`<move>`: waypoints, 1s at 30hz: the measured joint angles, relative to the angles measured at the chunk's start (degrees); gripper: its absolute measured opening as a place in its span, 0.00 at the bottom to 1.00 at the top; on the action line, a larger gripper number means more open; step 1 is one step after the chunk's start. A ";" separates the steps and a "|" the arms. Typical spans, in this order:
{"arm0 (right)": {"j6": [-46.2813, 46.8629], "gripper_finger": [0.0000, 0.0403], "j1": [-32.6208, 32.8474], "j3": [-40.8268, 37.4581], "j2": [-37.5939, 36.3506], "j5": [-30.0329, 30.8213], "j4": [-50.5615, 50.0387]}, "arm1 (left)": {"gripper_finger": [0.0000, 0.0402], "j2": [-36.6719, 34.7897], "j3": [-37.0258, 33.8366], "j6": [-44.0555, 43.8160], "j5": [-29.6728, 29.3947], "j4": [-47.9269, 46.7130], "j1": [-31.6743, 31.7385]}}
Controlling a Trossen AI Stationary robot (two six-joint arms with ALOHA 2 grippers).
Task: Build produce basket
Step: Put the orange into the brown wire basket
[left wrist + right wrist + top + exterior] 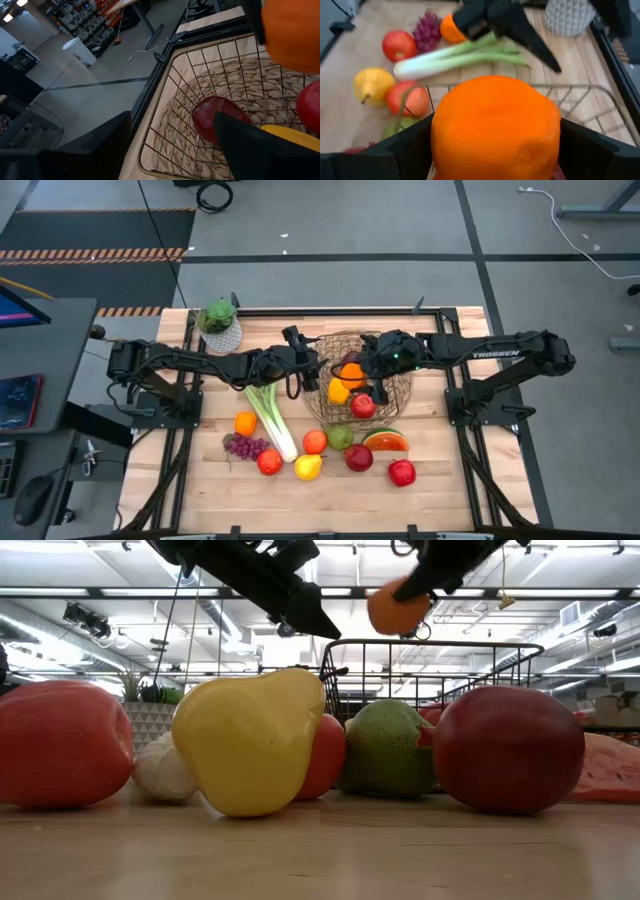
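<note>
The wire basket stands at the middle of the table and holds a yellow pepper, a red apple and a dark red fruit. My right gripper hangs over the basket's middle, shut on an orange. My left gripper is open above the basket's left rim. One of its fingers is over the inside and one over the outside, and neither touches anything. More produce lies on the table in front of the basket, among it a leek and a watermelon slice. My right gripper pinches the orange between its two fingers, one on each opposite side. The fingers slant down from the table's right side. The orange is lifted clear, above the basket's rim.
A green plant in a white pot stands at the far left, behind the left arm. Grapes, another orange, a yellow pear, a green pear and several red apples crowd the near half of the table.
</note>
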 joint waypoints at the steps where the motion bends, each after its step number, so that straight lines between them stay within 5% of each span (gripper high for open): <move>1: 0.69 0.88 -0.08 -0.36 0.00 0.60 -1.03 | 0.72 0.00 0.00 0.00 -0.02 0.00 0.00; 10: 4.89 0.90 -3.20 -0.74 3.04 7.28 -10.55 | 0.72 0.00 0.00 0.00 0.00 0.23 0.00; 25: 3.72 0.99 -4.99 7.23 14.14 8.35 -22.33 | 0.72 0.00 0.00 0.15 -0.18 0.00 0.00; 30: 3.69 0.99 -4.93 10.03 12.33 8.32 -25.69 | 0.72 -1.53 -0.01 2.51 -5.98 -4.90 -0.67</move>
